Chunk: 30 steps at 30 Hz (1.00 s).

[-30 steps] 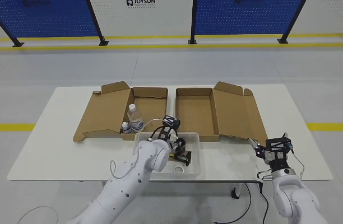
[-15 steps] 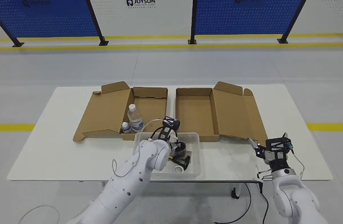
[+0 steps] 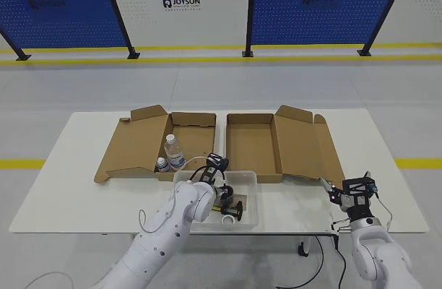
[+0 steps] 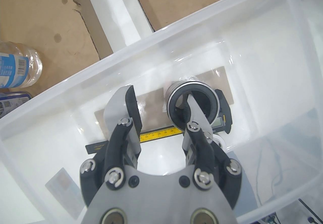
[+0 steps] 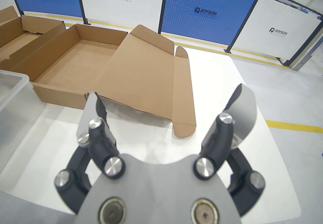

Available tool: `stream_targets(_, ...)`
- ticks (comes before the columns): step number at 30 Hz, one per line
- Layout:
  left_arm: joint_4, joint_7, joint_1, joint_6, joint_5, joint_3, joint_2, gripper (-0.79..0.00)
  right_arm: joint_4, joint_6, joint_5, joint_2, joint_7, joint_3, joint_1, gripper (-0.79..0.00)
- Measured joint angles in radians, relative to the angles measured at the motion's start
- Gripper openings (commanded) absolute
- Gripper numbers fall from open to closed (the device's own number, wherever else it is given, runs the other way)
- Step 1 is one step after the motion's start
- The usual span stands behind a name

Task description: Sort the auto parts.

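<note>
In the top view, the clear bin [image 3: 253,204] is seen at lower centre, near the table's [image 3: 76,195] front edge. Within it, the left gripper [image 4: 160,99] is spread open, one finger set inside the ring-shaped part [image 4: 214,105], nothing clamped. The right gripper [image 5: 167,95] is held wide open and empty at lower right.

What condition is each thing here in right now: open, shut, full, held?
Left pincer: open, one finger inside the ring.
Right pincer: open, holding nothing.
Ring: lying in the bin, not gripped.
Bin: lidless, holding ring and caliper.
Left cardboard box: open, bottles inside.
Right cardboard box: open.
</note>
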Motion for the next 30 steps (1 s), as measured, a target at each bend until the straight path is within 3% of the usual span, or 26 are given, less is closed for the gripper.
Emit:
stream_targets(19, 0.1, -0.028, -0.059, -0.017, -0.008, 0.032, -0.025, -0.437, 0.0, 0.0, 0.0, 0.0, 0.0, 0.0, 0.0, 0.0)
stream_targets(21, 0.105, -0.026, -0.059, -0.018, -0.007, 0.031, -0.026, -0.468, 0.0, 0.0, 0.0, 0.0, 0.0, 0.0, 0.0, 0.0)
stream_targets(22, 0.108, -0.026, -0.059, -0.019, -0.007, 0.031, -0.027, -0.548, 0.0, 0.0, 0.0, 0.0, 0.0, 0.0, 0.0, 0.0)
stream_targets(30, 0.094, -0.023, -0.048, -0.015, 0.002, 0.021, -0.028, -0.763, 0.0, 0.0, 0.0, 0.0, 0.0, 0.0, 0.0, 0.0)
